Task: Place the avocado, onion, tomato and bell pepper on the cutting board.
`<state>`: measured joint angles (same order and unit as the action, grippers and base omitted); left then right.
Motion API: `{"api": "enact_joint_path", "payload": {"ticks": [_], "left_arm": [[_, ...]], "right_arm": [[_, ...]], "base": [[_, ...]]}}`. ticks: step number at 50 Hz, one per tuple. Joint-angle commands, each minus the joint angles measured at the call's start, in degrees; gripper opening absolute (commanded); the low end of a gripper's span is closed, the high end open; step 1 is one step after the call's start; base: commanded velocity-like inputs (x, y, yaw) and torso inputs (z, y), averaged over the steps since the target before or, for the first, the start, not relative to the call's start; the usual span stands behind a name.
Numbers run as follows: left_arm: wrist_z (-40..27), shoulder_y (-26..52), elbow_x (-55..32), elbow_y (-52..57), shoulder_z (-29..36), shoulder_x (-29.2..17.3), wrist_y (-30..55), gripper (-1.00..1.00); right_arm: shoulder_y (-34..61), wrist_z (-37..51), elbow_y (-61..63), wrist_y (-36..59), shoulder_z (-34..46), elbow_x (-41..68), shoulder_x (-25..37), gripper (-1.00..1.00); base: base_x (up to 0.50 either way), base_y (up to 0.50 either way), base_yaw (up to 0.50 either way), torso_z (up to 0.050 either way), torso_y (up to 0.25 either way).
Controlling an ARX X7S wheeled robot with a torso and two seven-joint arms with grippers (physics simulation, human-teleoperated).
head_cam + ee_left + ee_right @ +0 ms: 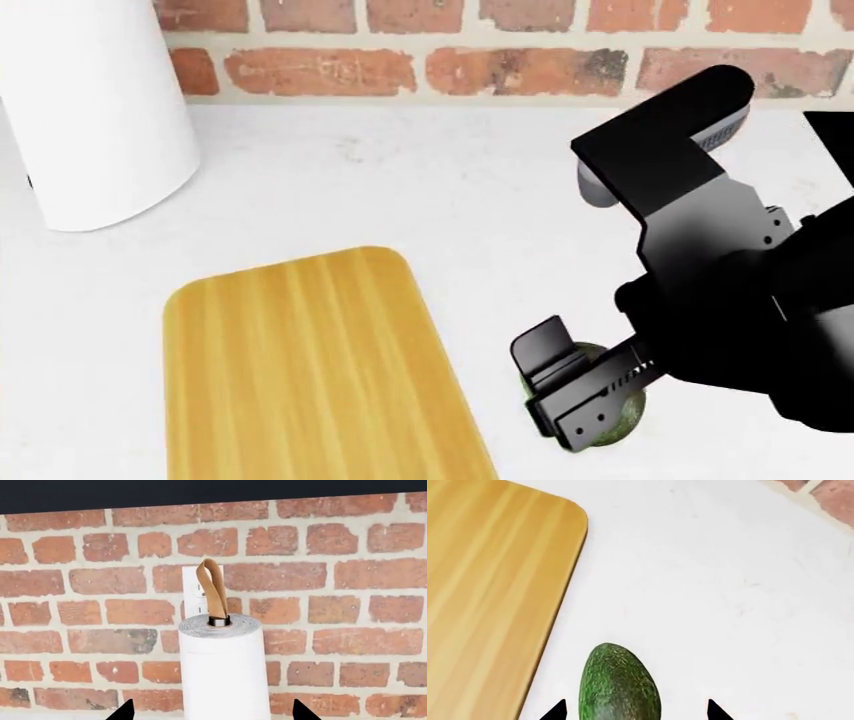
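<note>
avocado (619, 685): dark green skin, finely speckled, with a lighter green streak along one side. cutting board (314, 370): light yellow-orange wood with lengthwise grain stripes. counter (441, 180): white, faintly mottled. brick wall (320, 580): red-orange bricks, pale grey mortar. paper towel roll (223, 675): white, with a tan-brown loop (213, 592) on top. right gripper (574, 395): black.

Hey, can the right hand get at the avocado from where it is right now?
Probably yes. The right hand hangs right at the avocado, its fingertips spread on either side of the fruit, with nothing between them. The avocado lies on bare counter beside the cutting board.
</note>
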<state>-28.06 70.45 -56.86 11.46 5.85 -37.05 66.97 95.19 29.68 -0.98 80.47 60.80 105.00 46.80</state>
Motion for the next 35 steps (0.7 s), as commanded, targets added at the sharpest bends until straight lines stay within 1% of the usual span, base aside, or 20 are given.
{"api": "enact_joint_path", "payload": {"ticks": [1, 18, 35], "left_arm": [[1.0, 0.7, 0.8, -1.2, -1.6, 1.3, 0.4, 1.00], [0.9, 0.9, 0.4, -0.9, -1.5, 0.8, 0.3, 1.00], [0.2, 1.1, -0.6, -0.3, -1.9, 0.8, 0.7, 1.00]], "right_arm": [[-1.2, -6.5, -1.5, -0.8, 0.2, -5.5, -2.9, 1.00], [-4.6, -11.9, -3.4, -5.0, 1.8, -11.5, -4.9, 1.00], [-8.4, -13.5, -4.0, -7.4, 3.4, -14.2, -4.2, 1.00]], "base": [[0.00, 0.00, 0.00, 0.000, 0.000], [0.00, 0.00, 0.00, 0.000, 0.000], [0.00, 0.00, 0.00, 0.000, 0.000]]}}
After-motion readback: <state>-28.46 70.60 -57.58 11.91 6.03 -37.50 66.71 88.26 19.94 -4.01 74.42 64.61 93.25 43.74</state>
